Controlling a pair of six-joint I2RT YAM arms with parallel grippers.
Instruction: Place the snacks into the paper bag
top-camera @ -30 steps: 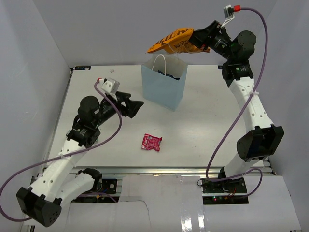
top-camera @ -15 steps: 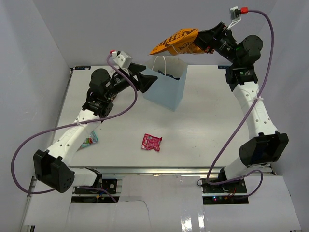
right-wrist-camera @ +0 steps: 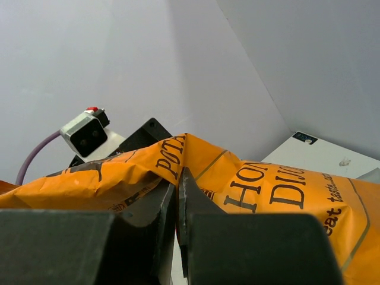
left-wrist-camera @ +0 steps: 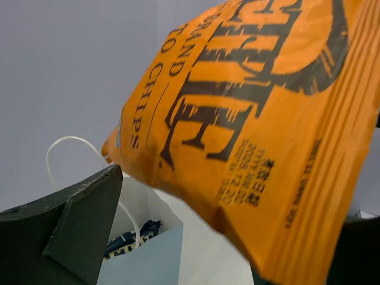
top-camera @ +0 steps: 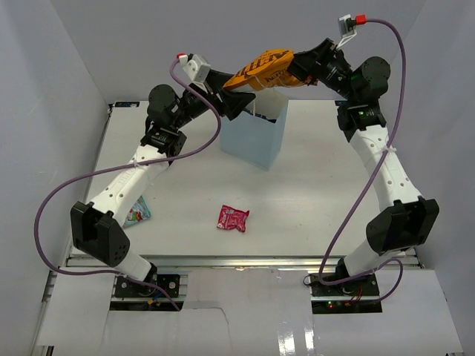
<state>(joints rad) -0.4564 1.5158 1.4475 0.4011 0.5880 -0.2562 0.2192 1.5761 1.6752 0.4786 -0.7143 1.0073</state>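
My right gripper [top-camera: 295,72] is shut on one end of the orange chip bag [top-camera: 261,67] and holds it in the air above the light blue paper bag [top-camera: 251,142]. The pinch shows in the right wrist view [right-wrist-camera: 179,199], with the chip bag [right-wrist-camera: 279,190] spread beyond it. My left gripper [top-camera: 237,102] is open at the chip bag's left end, by the paper bag's rim. In the left wrist view the chip bag [left-wrist-camera: 255,119] hangs between my fingers [left-wrist-camera: 77,219] over the paper bag [left-wrist-camera: 145,261]. A dark blue packet [left-wrist-camera: 132,237] lies inside. A pink-red packet [top-camera: 231,218] lies on the table.
A green packet [top-camera: 137,213] lies at the table's left, half hidden under my left arm. The paper bag's white handles [left-wrist-camera: 65,148] stand up beside my left finger. Grey walls close the table on three sides.
My left arm has risen and reached forward from the table's left to the chip bag's left end above the paper bag. My right gripper has kept the chip bag, shifting slightly.
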